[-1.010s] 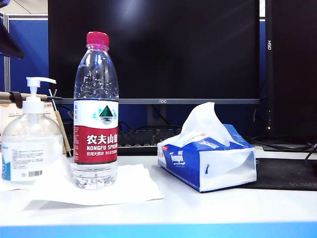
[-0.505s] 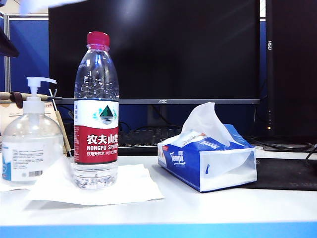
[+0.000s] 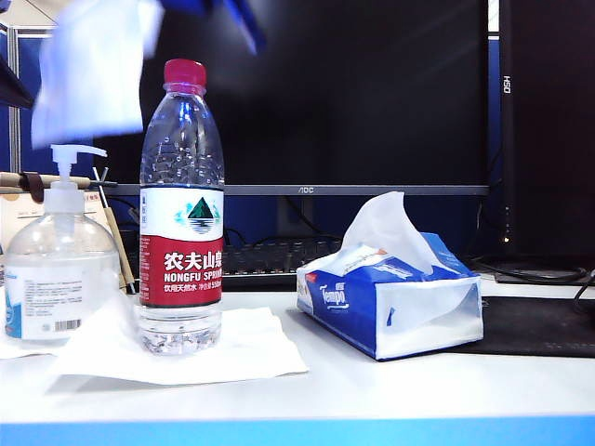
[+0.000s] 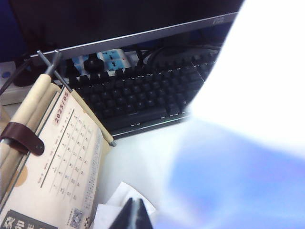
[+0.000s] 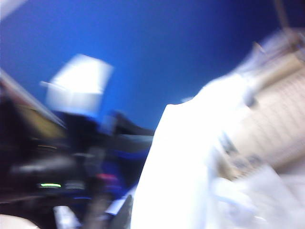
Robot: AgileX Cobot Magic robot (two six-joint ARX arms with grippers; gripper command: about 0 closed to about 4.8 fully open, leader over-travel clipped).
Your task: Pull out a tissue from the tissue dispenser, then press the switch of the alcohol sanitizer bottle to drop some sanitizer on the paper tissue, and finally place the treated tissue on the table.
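Your right claw [image 3: 200, 7] clamps tissue [image 3: 88, 70] at top edge, sheet dangling above alcohol sanitizer bottle [image 3: 58, 279]. Thin, limp, tears when wet: keep your hold at corner. Left claw [image 4: 132, 217] pinched closed, empty.

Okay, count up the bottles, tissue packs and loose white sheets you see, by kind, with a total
Bottles: 2, alcohol sanitizer bottle and red-capped water bottle
Tissue packs: 1, tissue dispenser
Loose white sheets: 2, flat sheet and airborne tissue
Total: 5
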